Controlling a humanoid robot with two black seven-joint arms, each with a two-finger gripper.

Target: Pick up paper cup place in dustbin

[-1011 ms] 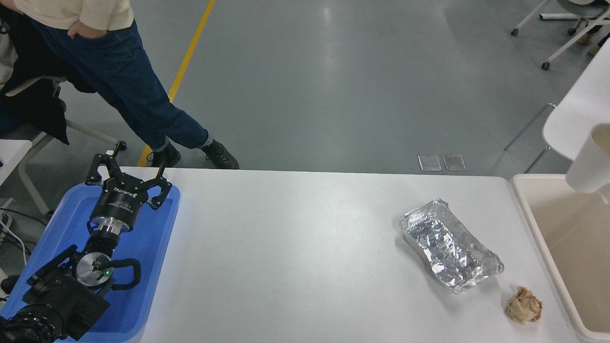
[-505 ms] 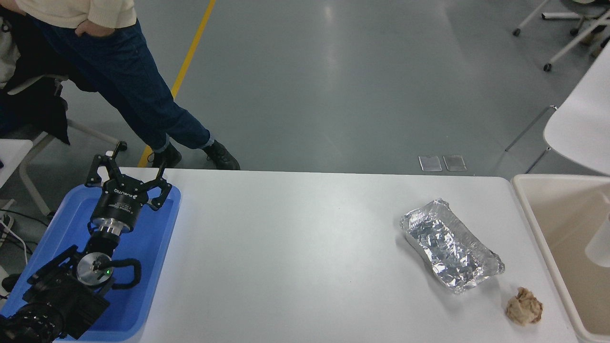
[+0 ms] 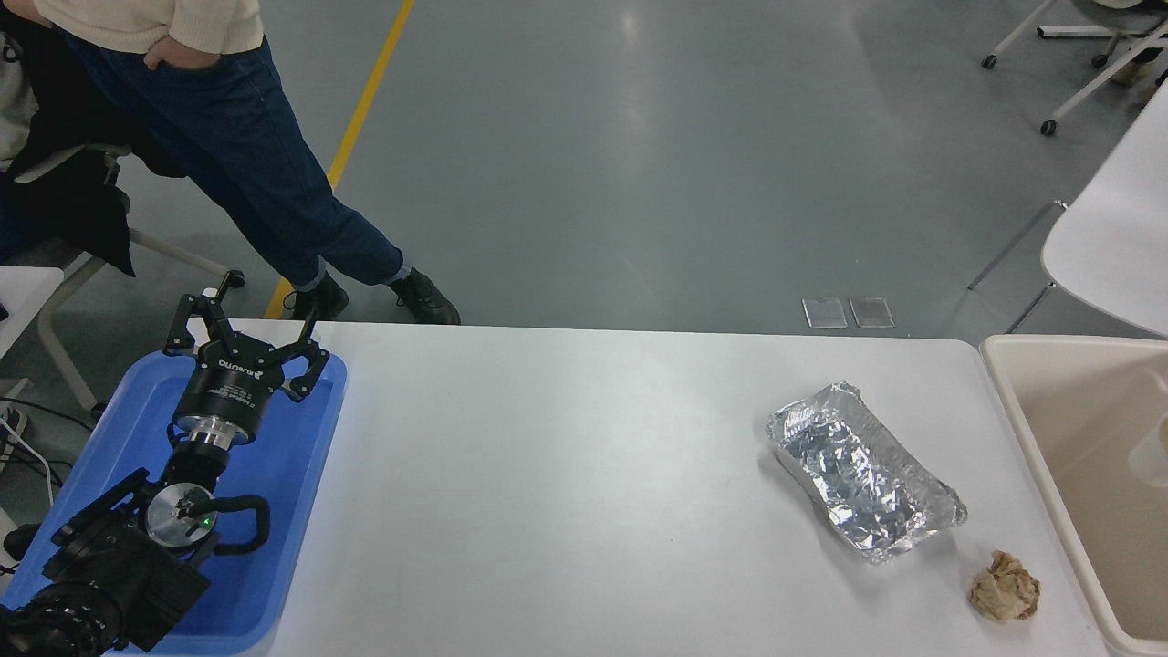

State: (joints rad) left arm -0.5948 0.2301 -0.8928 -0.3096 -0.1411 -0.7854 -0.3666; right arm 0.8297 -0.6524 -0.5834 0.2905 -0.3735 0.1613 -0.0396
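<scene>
The paper cup [image 3: 1152, 453] is seen inside the dustbin [image 3: 1031, 438], a pale blurred shape at the picture's right edge; its pose cannot be told; the dustbin stands against the right end of the white worktop [image 3: 566, 493]. The left end effector [image 3: 245, 321] is parked over the blue tray [image 3: 301, 474] at lower left, fingers spread, nothing held; the right end effector is out of view. A crumpled foil tray [image 3: 862, 482] lies near the dustbin; a brown paper ball [image 3: 1004, 588] lies just beyond it toward the near edge. A person's legs [image 3: 265, 182] are seen at the far left.
</scene>
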